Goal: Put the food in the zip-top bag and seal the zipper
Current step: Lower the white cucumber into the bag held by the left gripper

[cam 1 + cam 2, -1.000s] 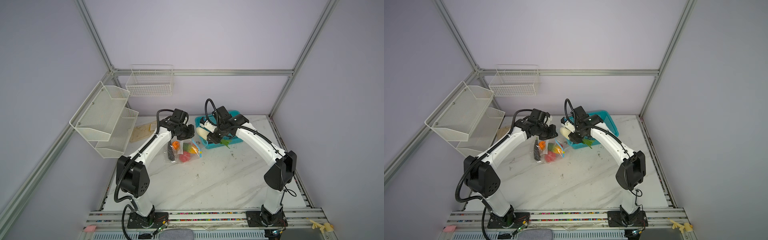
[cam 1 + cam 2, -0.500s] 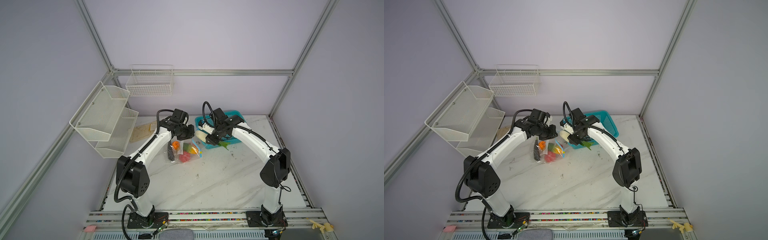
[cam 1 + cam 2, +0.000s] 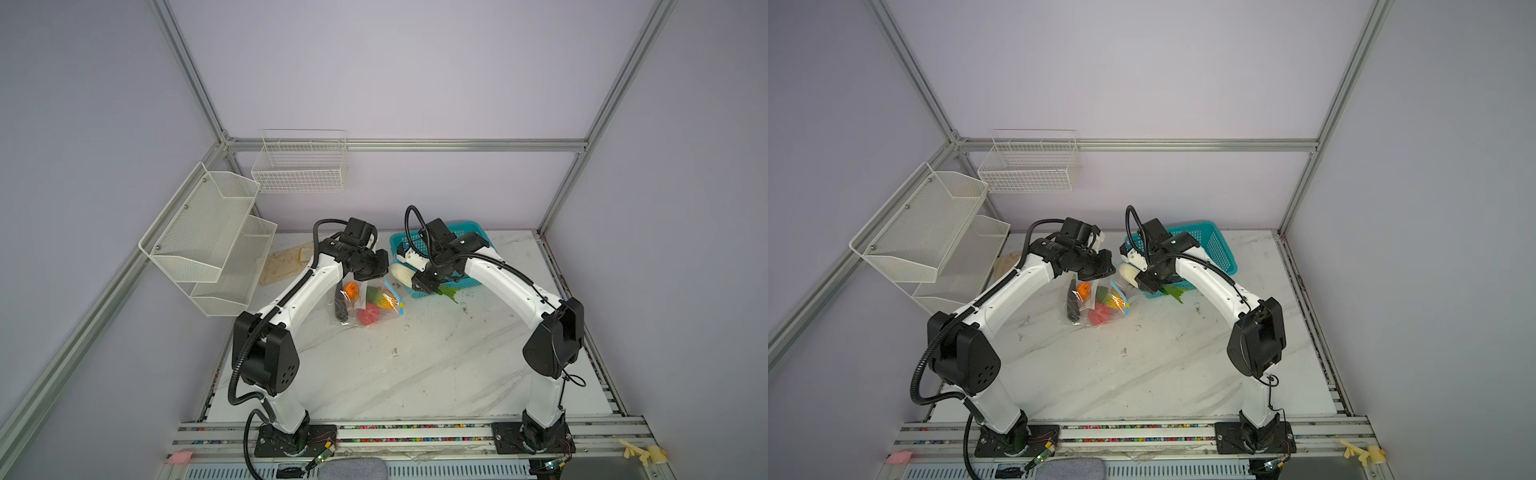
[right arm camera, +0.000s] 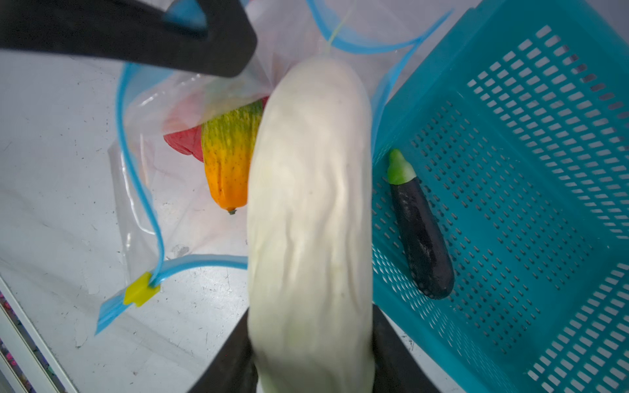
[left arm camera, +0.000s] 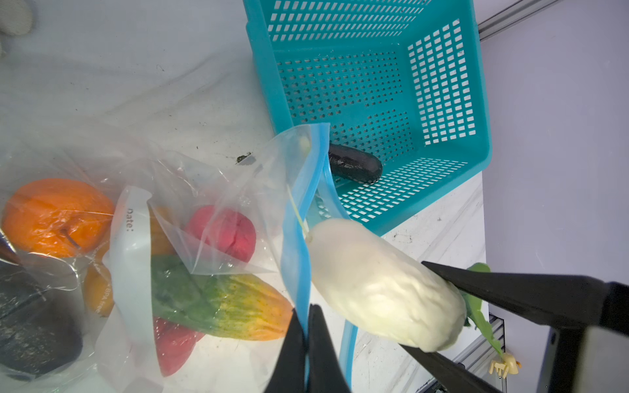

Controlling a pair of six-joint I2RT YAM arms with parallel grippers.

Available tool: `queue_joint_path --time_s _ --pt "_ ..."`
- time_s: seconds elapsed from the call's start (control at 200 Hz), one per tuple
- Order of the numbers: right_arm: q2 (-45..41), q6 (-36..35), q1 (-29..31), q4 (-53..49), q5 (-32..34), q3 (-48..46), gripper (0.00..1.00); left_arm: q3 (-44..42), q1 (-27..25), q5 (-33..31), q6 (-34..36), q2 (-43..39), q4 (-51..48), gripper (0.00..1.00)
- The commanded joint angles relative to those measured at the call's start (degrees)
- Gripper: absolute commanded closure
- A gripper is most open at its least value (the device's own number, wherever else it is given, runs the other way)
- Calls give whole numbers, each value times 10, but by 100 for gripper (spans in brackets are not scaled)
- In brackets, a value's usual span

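Pinches the bag's blue strip [image 5: 296, 258] between the left fingers [image 5: 289, 357], shut tight on one lip and holding the mouth up off the table [image 3: 415, 374]. Grips the white radish [image 4: 309, 204] by its leafy end with the right fingers [image 4: 231, 364], spread partway around its girth, with the nose aimed at the opening and just at the strip, not yet inside. Could go wrong from here in several ways, as a judgement. Could butt the blunt nose against the lifted lip instead of clearing it, dragging the thin plastic out of the pinch and letting the mouth flop shut. Could snag the thin root at the tip on the strip. Could drop short if let go now, onto the table between the bag [image 5: 218, 190] and the teal basket [image 5: 269, 88] just beside it. Could also jam against the orange [image 5: 56, 216] and the green-yellow fruit [image 5: 231, 309] already lying in the bag, leaving the leafy tail poking out across the track of the yellow slider [image 4: 141, 294], parked at one end of the strip. Leaves one dark eggplant [image 4: 420, 234] in the basket, so needs room kept inside and the mouth kept open after this piece.
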Motion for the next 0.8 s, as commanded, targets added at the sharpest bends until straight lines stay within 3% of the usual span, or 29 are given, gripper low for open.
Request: queue_joint_path --time_s 0.0,0.33,0.795 --pt "-28 3 19 -13 -1 -17 53 41 2 3 9 -26 10 100" --pt "-37 5 21 8 -5 -36 53 44 2 9 5 -26 11 100" --pt "84 -10 22 -54 -15 110 53 23 2 11 2 -44 17 100"
